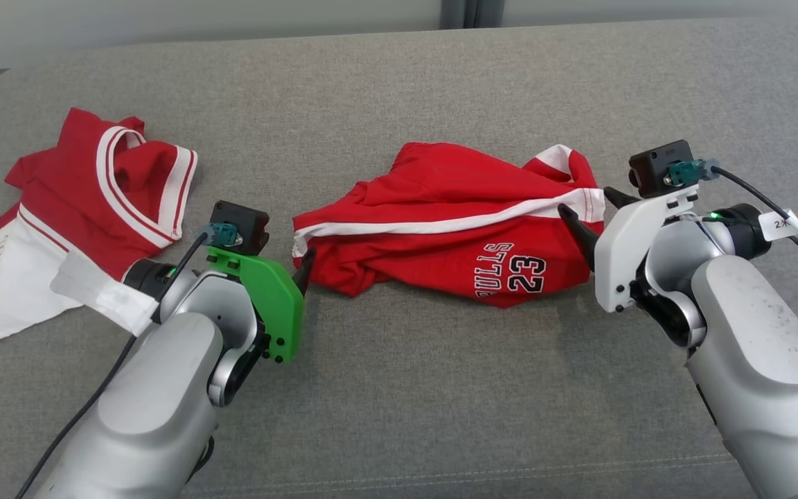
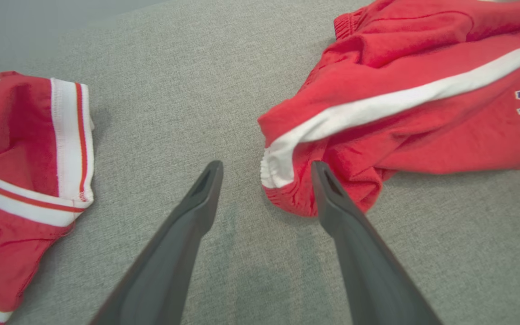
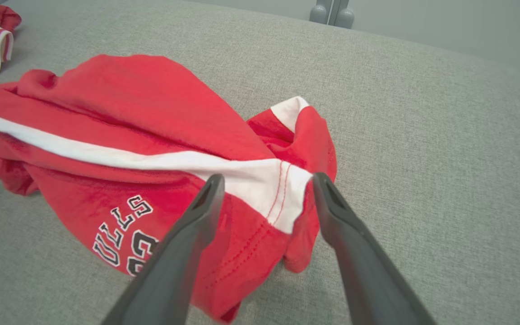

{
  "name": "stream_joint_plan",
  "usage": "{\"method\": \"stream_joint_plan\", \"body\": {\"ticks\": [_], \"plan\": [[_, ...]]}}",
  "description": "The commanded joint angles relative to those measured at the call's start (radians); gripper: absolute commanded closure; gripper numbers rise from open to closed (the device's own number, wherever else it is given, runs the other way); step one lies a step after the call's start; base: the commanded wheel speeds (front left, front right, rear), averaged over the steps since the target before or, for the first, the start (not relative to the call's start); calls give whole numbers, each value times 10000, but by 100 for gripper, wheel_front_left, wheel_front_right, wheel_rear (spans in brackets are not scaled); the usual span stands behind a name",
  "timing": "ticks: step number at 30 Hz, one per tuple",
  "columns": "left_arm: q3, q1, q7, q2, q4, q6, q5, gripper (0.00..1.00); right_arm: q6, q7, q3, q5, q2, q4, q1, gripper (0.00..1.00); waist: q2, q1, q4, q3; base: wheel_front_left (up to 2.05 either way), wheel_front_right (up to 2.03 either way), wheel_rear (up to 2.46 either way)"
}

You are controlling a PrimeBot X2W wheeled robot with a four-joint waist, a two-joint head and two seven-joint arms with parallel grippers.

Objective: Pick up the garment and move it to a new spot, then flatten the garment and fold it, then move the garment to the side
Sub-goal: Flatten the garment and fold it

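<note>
Altogether, one shorts (image 1: 440,222), one jersey (image 1: 87,194); left tool (image 2: 266,169), right tool (image 3: 267,178), both spread.

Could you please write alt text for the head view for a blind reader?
Crumpled red Bulls 23 shorts lie centred on a grey fabric surface, the left gripper at their left end and the right gripper, fingers spread, at their right. A red-and-white jersey lies crumpled farther left.

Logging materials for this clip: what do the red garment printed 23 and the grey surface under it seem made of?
Red garment: soft matte cloth, perhaps cotton or polyester; it bunches in folds and has stitched white trim. Grey surface: likely matte woven upholstery; a fine weave grain shows close up.
</note>
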Motion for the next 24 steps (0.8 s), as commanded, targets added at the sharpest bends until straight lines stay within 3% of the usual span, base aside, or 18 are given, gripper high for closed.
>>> {"method": "stream_joint_plan", "body": {"ticks": [1,3,5,6,7,9,10,11,13,14,24], "plan": [[9,-188,-39,-18,85,-29,27,0,-12,21,-27,-81,40,47,-84,0,0,0,-24,121,0,0,0],[-4,-291,-78,-62,228,-51,26,0,-10,-34,-35,-117,80,88,-133,0,0,0,-18,189,0,0,0],[-10,-368,-131,-122,339,-77,7,0,-10,-69,-28,-105,110,103,-153,15,0,0,-6,246,0,0,0],[-14,-416,-162,-143,393,-88,10,0,-12,-126,-7,-105,119,65,-166,16,0,0,-1,268,0,0,0],[-15,-454,-171,-149,452,-99,2,0,-10,-119,8,-83,143,50,-161,51,0,0,-1,284,0,0,0],[-24,-502,-238,-147,562,-164,-21,0,-10,-90,37,-55,143,13,-128,55,0,0,-11,305,0,0,0],[-39,-530,-231,-162,616,-183,-37,5,-12,-90,42,-47,139,-4,-125,58,0,0,-18,313,0,0,0],[-46,-562,-250,-177,660,-212,-58,30,-10,-99,53,-29,133,-20,-125,63,0,0,-26,318,0,0,0],[-59,-623,-299,-203,747,-266,-75,100,-10,-133,74,-9,106,-54,-127,87,0,0,-37,327,0,0,0],[-76,-625,-318,-211,792,-295,-79,100,-10,-155,84,0,93,-72,-126,100,0,0,-40,328,0,0,0],[-8,-828,-725,-157,657,-320,-83,100,-10,-403,-84,-92,-24,-438,-39,100,0,0,20,99,0,0,0]]}}
